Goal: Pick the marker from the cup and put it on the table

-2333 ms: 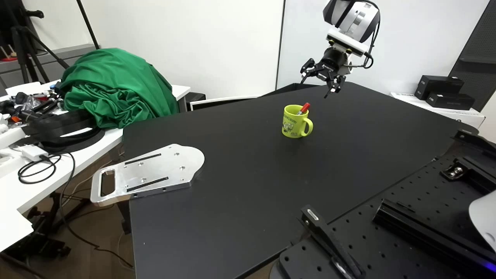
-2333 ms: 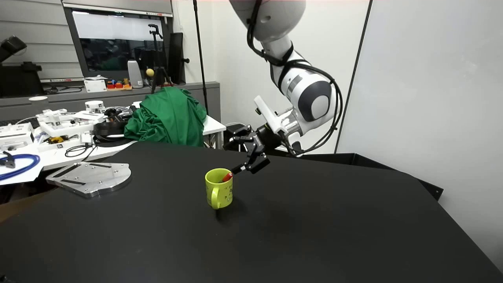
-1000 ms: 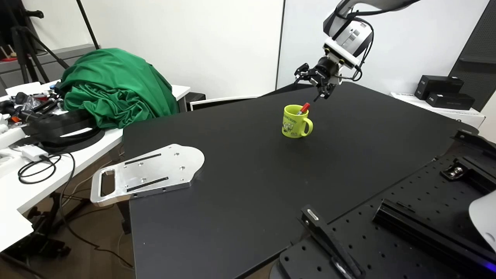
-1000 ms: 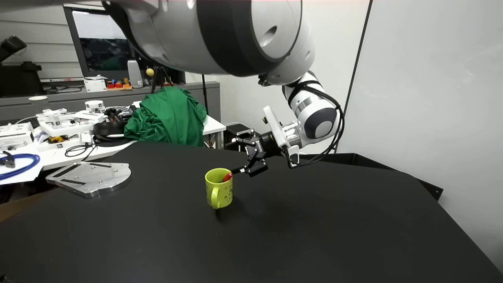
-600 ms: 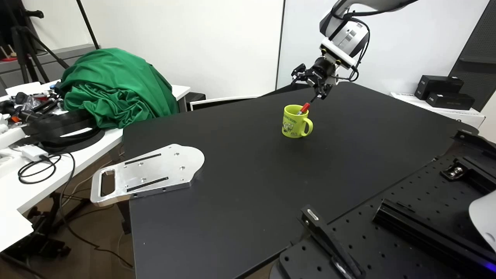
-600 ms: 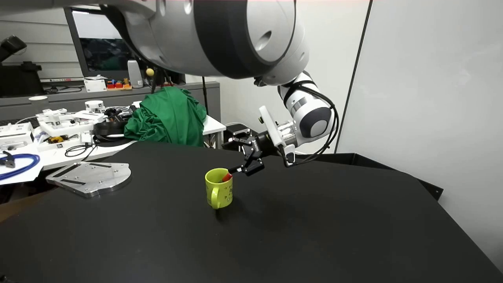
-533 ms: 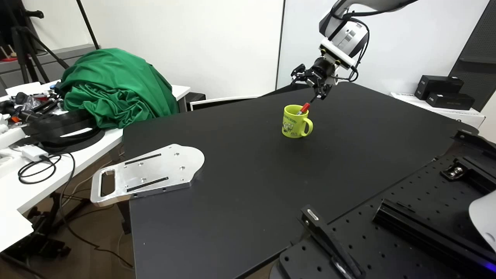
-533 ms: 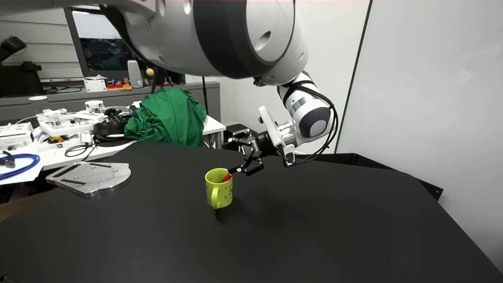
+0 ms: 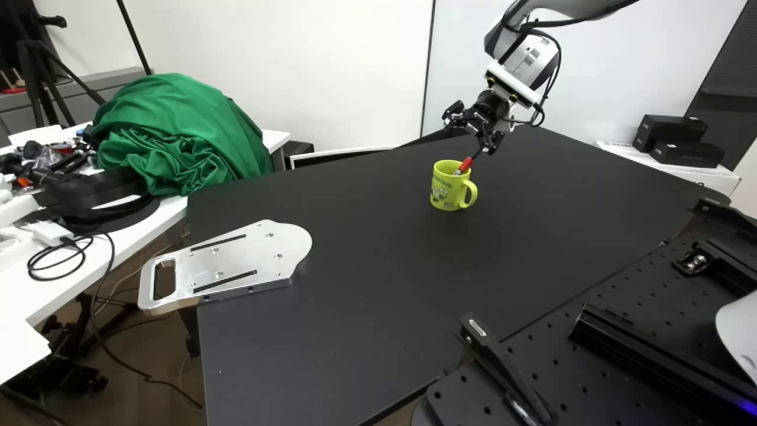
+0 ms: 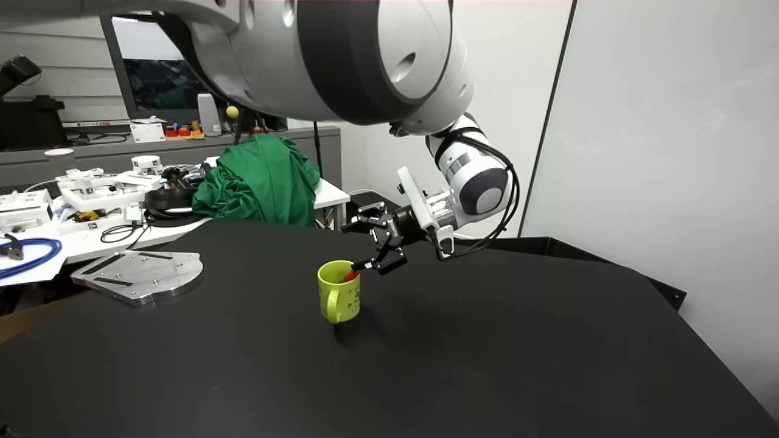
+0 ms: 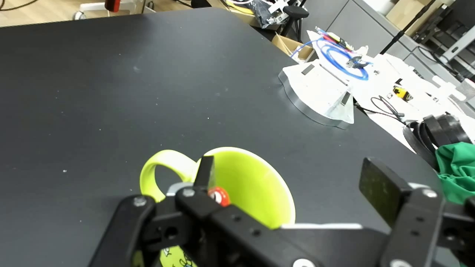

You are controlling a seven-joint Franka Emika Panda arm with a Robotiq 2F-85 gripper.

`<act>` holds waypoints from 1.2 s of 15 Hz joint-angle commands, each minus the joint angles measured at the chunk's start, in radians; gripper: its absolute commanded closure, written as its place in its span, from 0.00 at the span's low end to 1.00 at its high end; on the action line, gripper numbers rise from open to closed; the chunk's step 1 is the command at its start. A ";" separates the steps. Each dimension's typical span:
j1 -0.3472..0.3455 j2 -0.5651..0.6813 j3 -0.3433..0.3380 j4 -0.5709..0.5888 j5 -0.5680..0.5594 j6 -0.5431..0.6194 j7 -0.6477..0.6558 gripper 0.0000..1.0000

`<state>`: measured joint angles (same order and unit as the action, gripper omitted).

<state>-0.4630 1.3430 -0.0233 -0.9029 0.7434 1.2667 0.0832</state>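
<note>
Eased my hand [image 11: 293,181] nearer red marker [image 11: 222,196], jaws wide apart; marker leans inside upright cup [image 9: 447,188] on worktop [image 9: 355,248].

A robotics lab is indicated. A jointed robot arm [image 10: 261,67] is seen over a broad black table [image 10: 517,353], on whose edge a machined metal plate [image 9: 236,258], slotted and drilled, is laid. Along the table, a perforated black base [image 9: 568,376] is topped with a black rail [image 9: 650,361]. A white desk [image 9: 41,302] is crowded with loose white parts [image 10: 109,191] and a heaped green cloth [image 9: 177,130], and a tripod [image 9: 29,65] is placed beyond.
</note>
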 commanded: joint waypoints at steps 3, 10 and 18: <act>0.011 0.021 -0.012 0.044 -0.020 -0.011 0.033 0.00; -0.002 0.024 -0.004 0.068 -0.070 -0.040 0.053 0.00; -0.005 0.031 -0.007 0.073 -0.078 -0.029 0.047 0.00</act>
<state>-0.4627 1.3451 -0.0367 -0.8912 0.6844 1.2558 0.0887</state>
